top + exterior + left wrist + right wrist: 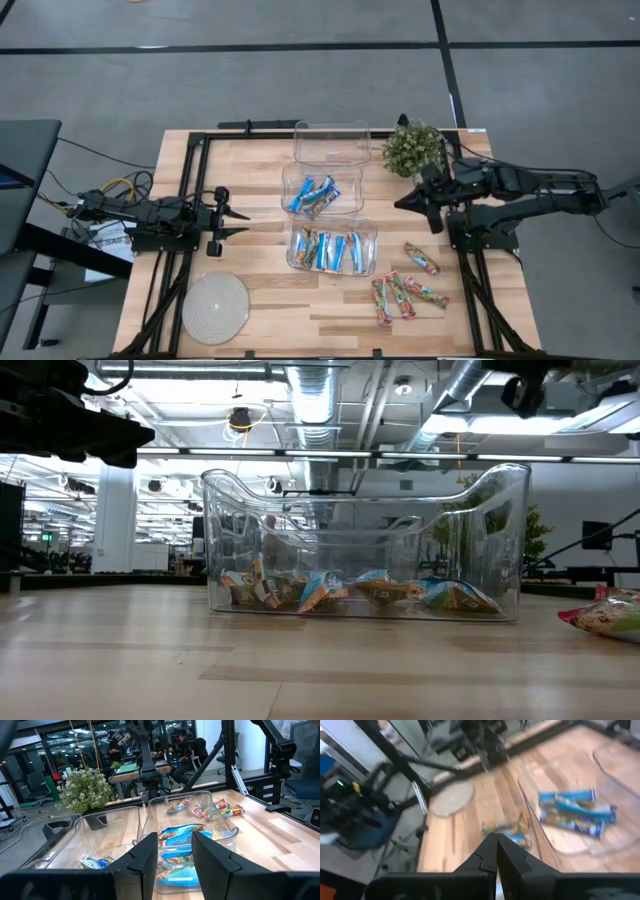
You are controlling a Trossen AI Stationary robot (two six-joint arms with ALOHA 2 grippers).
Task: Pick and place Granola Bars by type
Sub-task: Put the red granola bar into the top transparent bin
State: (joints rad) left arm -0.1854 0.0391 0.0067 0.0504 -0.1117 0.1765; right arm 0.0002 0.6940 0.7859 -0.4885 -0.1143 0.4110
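Note:
Three clear bins stand in a row at mid-table. The far bin [331, 140] holds nothing. The middle bin [322, 190] holds bright blue bars [575, 810]. The near bin [331, 248] holds tan-brown and blue bars [330, 590]. Several red-green-orange bars [405, 293] lie flat on the wood to the right of the near bin, and one more [421, 258] lies a little farther back. My left gripper [235, 222] hovers open to the left of the bins, pointing at them [172, 855]. My right gripper [403, 203] is shut and holds nothing, hovering to the right of the middle bin [496, 845].
A small potted plant [412, 148] stands at the far right, close behind my right arm. A round woven mat [215, 307] lies near the table's near-left corner. Bare wood [270, 285] shows between the mat and the bins. People sit in the room beyond the table.

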